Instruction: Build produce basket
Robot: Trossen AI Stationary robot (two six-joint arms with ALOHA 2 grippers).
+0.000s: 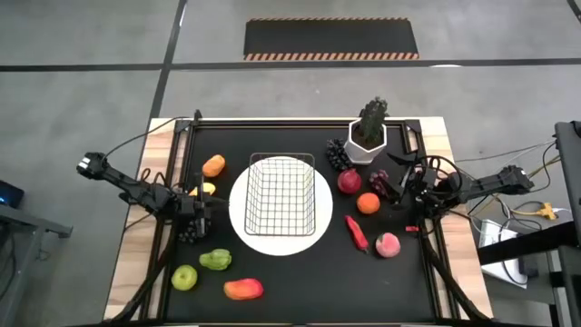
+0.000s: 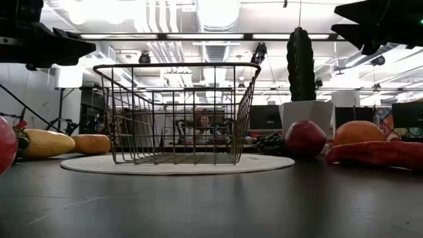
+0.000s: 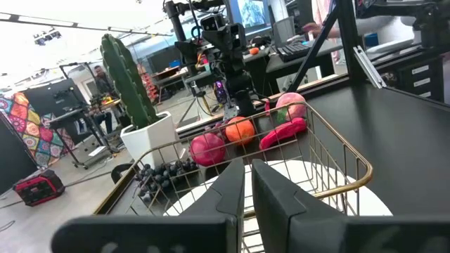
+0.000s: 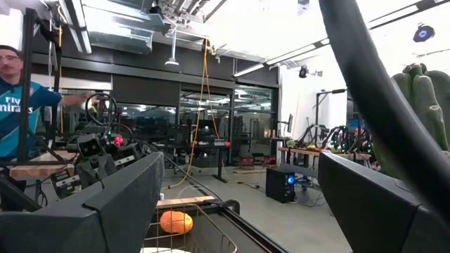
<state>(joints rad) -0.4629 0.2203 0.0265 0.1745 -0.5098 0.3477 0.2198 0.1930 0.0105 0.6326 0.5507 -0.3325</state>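
The wire basket (image 1: 281, 193) stands on a round white plate (image 1: 243, 227) at the table's middle, with nothing in it. Produce lies around it: an orange fruit (image 1: 213, 165), dark grapes (image 1: 191, 232), a green pepper (image 1: 215, 261), a green apple (image 1: 185, 277) and a mango (image 1: 243, 289) on the left; a red apple (image 1: 349, 181), an orange (image 1: 368, 203), a chili (image 1: 357, 232) and a peach (image 1: 388, 245) on the right. My left gripper (image 1: 214, 208) is shut just left of the basket and holds nothing (image 3: 247, 176). My right gripper (image 1: 399, 189) stands open beside the red grapes (image 1: 381, 180), nothing between its fingers (image 4: 239, 176).
A cactus in a white pot (image 1: 368, 136) stands at the back right, with a second bunch of dark grapes (image 1: 339, 154) at its foot. A small yellow fruit (image 1: 207, 189) lies by the left gripper. Bare black tabletop (image 1: 300, 282) lies in front of the plate.
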